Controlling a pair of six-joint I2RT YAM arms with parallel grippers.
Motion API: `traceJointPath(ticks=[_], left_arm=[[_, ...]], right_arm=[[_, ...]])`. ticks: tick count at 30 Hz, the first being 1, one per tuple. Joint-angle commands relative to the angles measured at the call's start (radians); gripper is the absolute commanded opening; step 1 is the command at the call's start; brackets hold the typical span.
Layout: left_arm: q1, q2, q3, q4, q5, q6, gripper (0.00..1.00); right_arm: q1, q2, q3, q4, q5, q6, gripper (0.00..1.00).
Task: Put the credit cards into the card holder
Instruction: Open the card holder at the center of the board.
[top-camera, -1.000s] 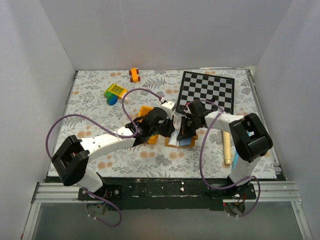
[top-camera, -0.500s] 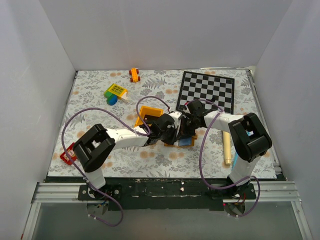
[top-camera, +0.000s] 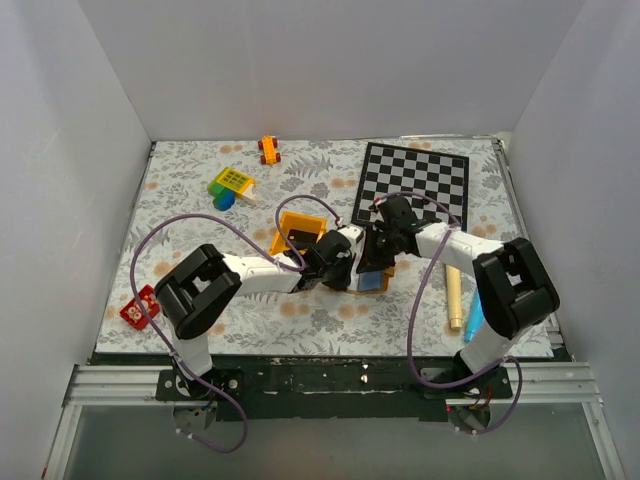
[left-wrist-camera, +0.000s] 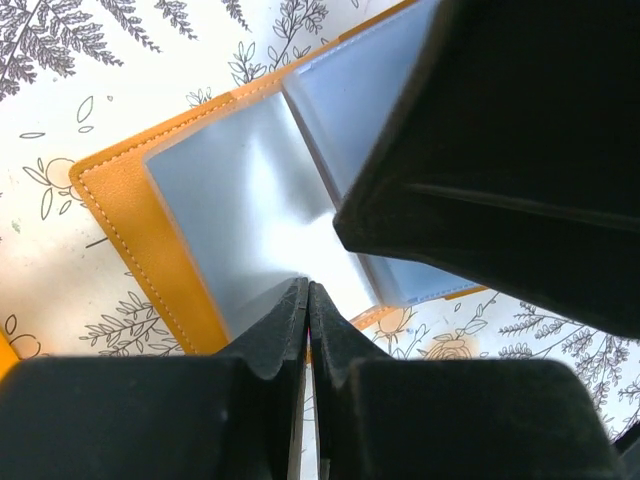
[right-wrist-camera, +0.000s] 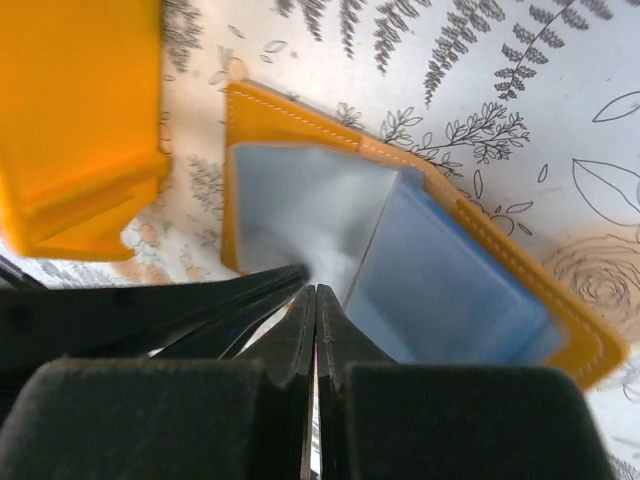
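**Overhead view and 2 wrist views of a floral-printed counter (top-camera: 190, 165).**

The 2 arm bases sit at the near edge. Both arms reach inward and meet over the middle of the counter.

- **Near-left corner:** a small red block (top-camera: 138, 307) lies close to it.
- **Right edge, towards the near-right corner:** a pale wooden rod (top-camera: 453, 290) lies here. Just beside it is a slim blue item (top-camera: 472, 322), too small to identify.
- **Middle of the counter, slightly towards the near edge:** the card holder (top-camera: 372, 283) lies open and flat. Its tan cover faces down; its pale blue-grey lining and clear sleeves face up.
- **Left gripper (left-wrist-camera: 306, 298):** it comes in from the left. Its jaws are pressed together to a hairline slit, with the tips at a clear sleeve. Whether the sleeve is pinched cannot be told.
- **Right gripper (right-wrist-camera: 314, 298):** it comes in from the far-right side. Its jaws are likewise closed to a thin slit, with the tips at the fold between 2 sleeves. What lies between them, if anything, cannot be told.
- The 2 grippers stand just beside each other over the holder.
- **Just beyond the holder, towards the left:** a yellow bin (top-camera: 283, 222) holds the credit cards (top-camera: 300, 237). They show only as a flat black shape, and their number cannot be told.
- **Farther back:** a yellow-green block (top-camera: 231, 181) is on the left and a chequered board (top-camera: 415, 180) is on the right.
- **Far edge:** an orange toy car (top-camera: 268, 150) stands here.
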Motion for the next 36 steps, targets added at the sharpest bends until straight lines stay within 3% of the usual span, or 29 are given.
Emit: traceJointPath(ticks=[1,15,36], left_arm=[[-0.006,0.029,0.009,-0.009,-0.003,-0.008,0.00],[-0.006,0.027,0.008,-0.011,0.002,0.001,0.00],[-0.006,0.038,0.015,-0.008,0.010,0.003,0.00]], right_arm=[[-0.001,-0.104,-0.007,-0.040,0.045,-0.023,0.01],[-0.003,-0.135,-0.042,-0.139,0.226,-0.069,0.01],[-0.003,0.000,-0.050,0.025,0.049,-0.029,0.01]])
